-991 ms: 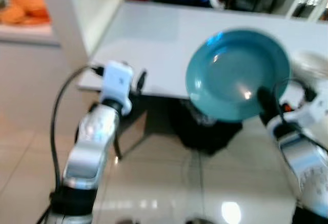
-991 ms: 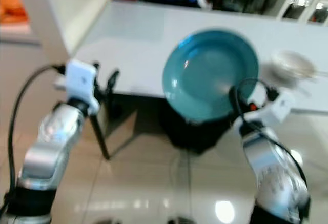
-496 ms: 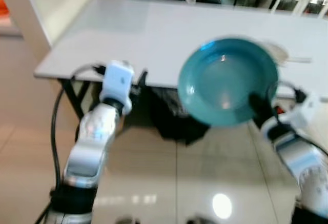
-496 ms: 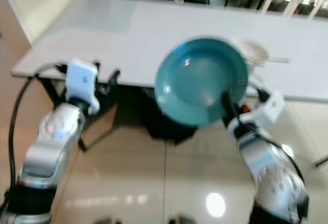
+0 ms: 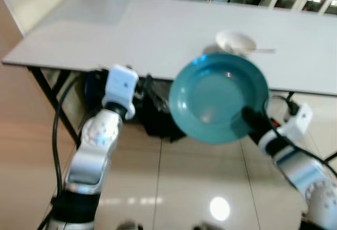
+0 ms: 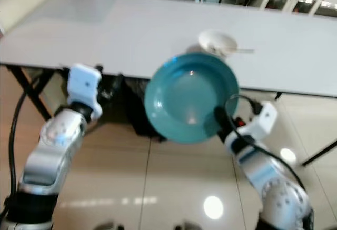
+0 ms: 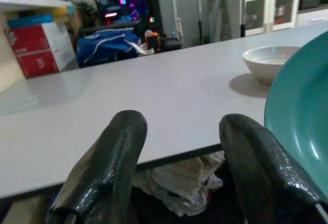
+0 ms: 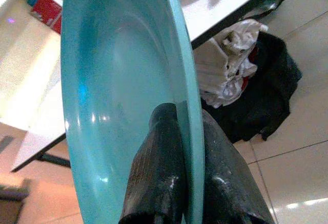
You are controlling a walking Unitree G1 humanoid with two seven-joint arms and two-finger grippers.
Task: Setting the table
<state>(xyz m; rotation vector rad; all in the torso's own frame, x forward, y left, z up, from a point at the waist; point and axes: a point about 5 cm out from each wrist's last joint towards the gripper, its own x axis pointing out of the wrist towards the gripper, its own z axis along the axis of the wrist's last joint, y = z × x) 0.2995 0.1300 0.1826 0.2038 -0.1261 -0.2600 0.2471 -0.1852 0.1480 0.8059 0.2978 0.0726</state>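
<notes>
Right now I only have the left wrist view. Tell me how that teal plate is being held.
Observer: The right gripper pinches the teal plate by its lower rim, one finger on each face.
Operator: Say where the plate is relative to the table.
Observer: It is held in the air, tilted up on edge at the near edge of the white table, not set down.
Operator: Report what lies under the table.
Observer: A black bag with white cloth on it sits on the floor.

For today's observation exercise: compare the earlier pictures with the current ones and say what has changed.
The camera has swung, so the table and white bowl now sit more fully in view. The right gripper stays clamped on the teal plate, tilted before the table edge; the left gripper stays open, empty.
</notes>
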